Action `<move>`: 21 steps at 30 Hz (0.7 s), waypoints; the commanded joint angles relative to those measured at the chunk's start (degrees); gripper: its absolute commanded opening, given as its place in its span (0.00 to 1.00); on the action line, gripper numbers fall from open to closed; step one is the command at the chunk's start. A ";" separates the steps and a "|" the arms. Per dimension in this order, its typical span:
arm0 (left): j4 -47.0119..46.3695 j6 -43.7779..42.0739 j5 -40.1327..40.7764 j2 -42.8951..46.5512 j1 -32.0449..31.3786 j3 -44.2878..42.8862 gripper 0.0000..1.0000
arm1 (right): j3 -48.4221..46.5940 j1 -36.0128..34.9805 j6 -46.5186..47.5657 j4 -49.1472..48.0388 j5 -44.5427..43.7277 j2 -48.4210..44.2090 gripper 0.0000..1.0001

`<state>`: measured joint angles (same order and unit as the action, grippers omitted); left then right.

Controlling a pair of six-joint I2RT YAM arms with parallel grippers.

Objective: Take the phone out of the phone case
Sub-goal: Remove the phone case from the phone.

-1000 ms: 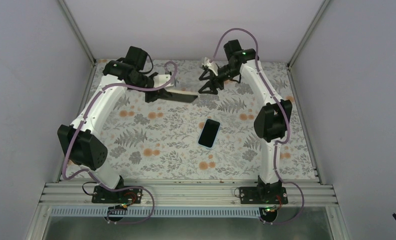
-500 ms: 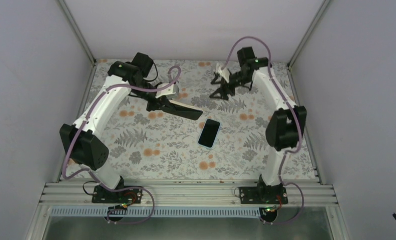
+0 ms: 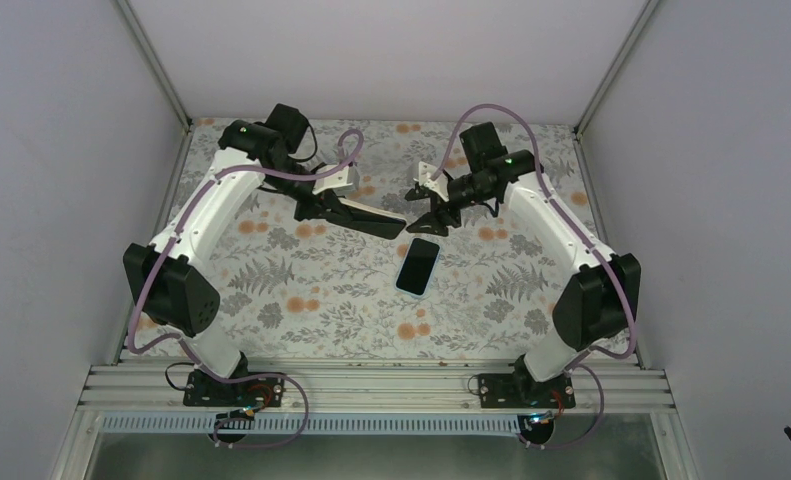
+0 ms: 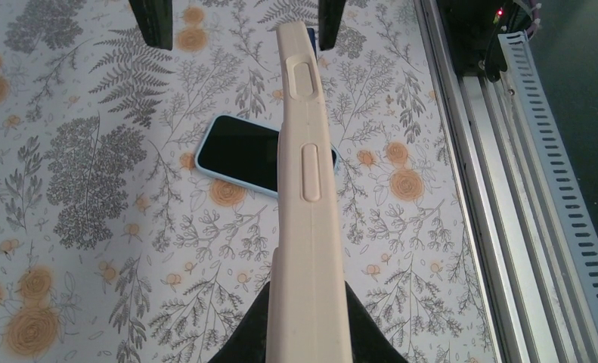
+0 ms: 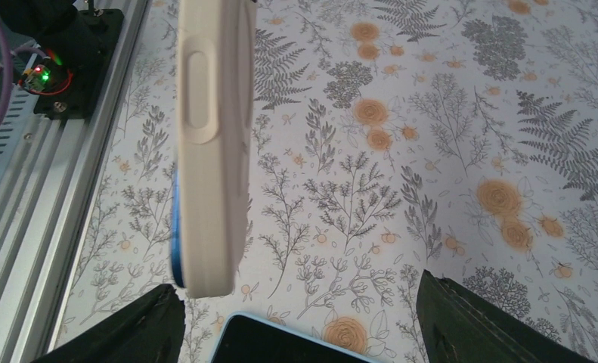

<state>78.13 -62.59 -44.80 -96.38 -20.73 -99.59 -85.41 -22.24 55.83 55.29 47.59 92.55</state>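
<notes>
While the left end effector (image 4: 307, 336) clamps the phone case (image 4: 308, 151) (edge-on), the right end effector (image 5: 311, 325) gapes.

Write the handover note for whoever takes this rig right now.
Left gripper: shut on the beige phone case, holding it clear of the table.
Right gripper: open and empty, close to the case's free end.
A blue-rimmed phone lies screen up on the table under the case.
Done: case picked up.
Left: its phone appears still inside, so probably grip the free end and pull the two apart.
</notes>
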 commanded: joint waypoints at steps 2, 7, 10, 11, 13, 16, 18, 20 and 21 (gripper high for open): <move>-0.41 -1.13 -3.98 0.18 0.26 -2.10 0.02 | 0.08 0.41 -1.47 -3.41 0.66 1.22 0.78; -0.39 -1.21 -3.64 0.40 0.25 -1.52 0.02 | -1.40 0.53 -1.42 -3.38 1.35 2.28 0.76; -0.40 -1.22 -3.67 0.54 0.25 -1.33 0.02 | -2.08 0.53 -1.52 -3.79 1.30 2.28 0.76; -0.38 -1.20 -3.65 0.57 0.25 -1.34 0.02 | -2.31 0.53 -1.56 -3.90 1.22 3.64 0.75; -0.45 -1.22 -3.78 0.71 0.26 -1.52 0.02 | -2.63 0.60 -1.78 -4.33 1.14 4.27 0.75; -0.40 -1.26 -3.89 0.74 0.27 -1.54 0.02 | -2.99 0.67 -2.24 -5.12 0.65 4.30 0.74; -0.41 -1.29 -3.90 0.75 0.17 -1.45 0.02 | -3.26 0.86 -2.66 -5.67 0.41 4.30 0.74; -0.33 -1.36 -3.98 0.86 0.17 -1.24 0.02 | -3.67 0.96 -3.09 -6.46 -0.21 4.40 0.73; -0.39 -1.42 -3.98 0.84 0.16 -1.13 0.02 | -3.86 1.09 -3.21 -6.74 -0.48 4.40 0.72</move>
<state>77.47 -62.57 -43.53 -96.38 -20.16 -99.59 -86.80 -21.91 54.19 52.66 47.27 96.18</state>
